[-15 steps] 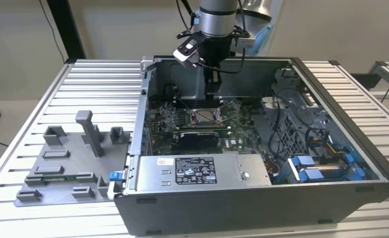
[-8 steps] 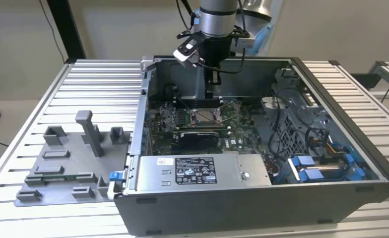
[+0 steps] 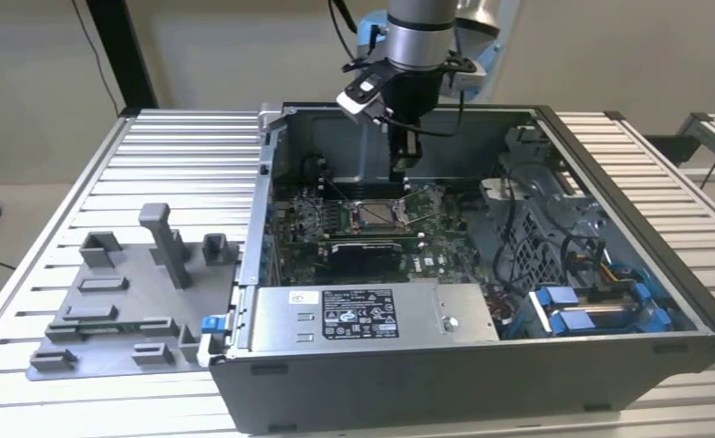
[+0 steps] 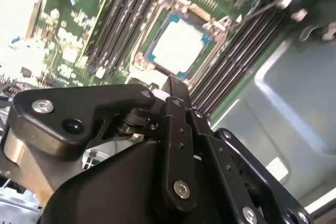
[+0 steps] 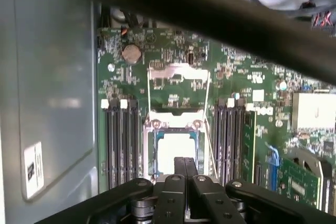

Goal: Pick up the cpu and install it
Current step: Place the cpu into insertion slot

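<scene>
Ribbed silver aluminium table [image 3: 649,182] carries an open dark grey computer case [image 3: 480,374], with a grey plastic tray with upright posts [image 3: 114,301] just beside it on the exterior view's left. Within the case lies a green motherboard [image 3: 321,228], and a silver metal power supply box [image 3: 370,315] sits along the case's near wall. A grey robot arm [image 3: 421,32] reaches down into the case from above, and its black gripper [image 3: 403,172] hangs over the square metal-framed socket [image 3: 374,216] on the board. In the first wrist view the small flat square cpu [image 5: 173,150], silvery-white on top, sits inside the socket frame. The hinged metal load plate [image 5: 176,82] is swung open at the end of the socket away from the gripper [image 5: 184,160]. Rows of black memory slots [image 5: 122,140] flank the socket on both sides. The second wrist view shows the cpu [image 4: 178,43] seated likewise, just beyond the tip of the gripper [image 4: 172,80]. The two black fingers [image 5: 179,169] are pressed together with nothing between them. The tips do not touch the cpu.
</scene>
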`<state>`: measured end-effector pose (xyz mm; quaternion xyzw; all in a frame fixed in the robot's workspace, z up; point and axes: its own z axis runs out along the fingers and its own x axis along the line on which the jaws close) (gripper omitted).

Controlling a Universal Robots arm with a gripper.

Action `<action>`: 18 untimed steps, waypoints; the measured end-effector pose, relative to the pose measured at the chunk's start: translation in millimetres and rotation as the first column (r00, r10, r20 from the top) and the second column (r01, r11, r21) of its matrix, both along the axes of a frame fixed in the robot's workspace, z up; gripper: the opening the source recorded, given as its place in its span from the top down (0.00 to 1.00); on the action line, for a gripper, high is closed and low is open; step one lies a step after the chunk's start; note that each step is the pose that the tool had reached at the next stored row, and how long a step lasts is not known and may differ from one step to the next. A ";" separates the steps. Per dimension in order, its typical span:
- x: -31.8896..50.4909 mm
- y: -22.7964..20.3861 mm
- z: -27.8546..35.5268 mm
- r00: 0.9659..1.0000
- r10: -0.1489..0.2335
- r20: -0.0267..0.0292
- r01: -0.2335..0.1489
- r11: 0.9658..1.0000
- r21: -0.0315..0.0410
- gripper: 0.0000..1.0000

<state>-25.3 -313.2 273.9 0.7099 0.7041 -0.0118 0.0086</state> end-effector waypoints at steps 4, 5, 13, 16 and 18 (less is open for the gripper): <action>17.9 -1.1 -3.9 1.000 0.000 -0.011 0.000 1.000 0.000 1.00; 22.4 -1.3 -5.0 1.000 0.000 -0.014 0.000 1.000 0.000 1.00; 58.8 -2.5 -14.3 1.000 0.000 -0.028 0.000 1.000 0.000 1.00; 72.3 -2.8 -17.7 0.999 0.000 -0.033 0.000 1.000 0.000 1.00; 81.5 -3.0 -20.0 0.999 0.000 -0.036 0.000 1.000 0.000 1.00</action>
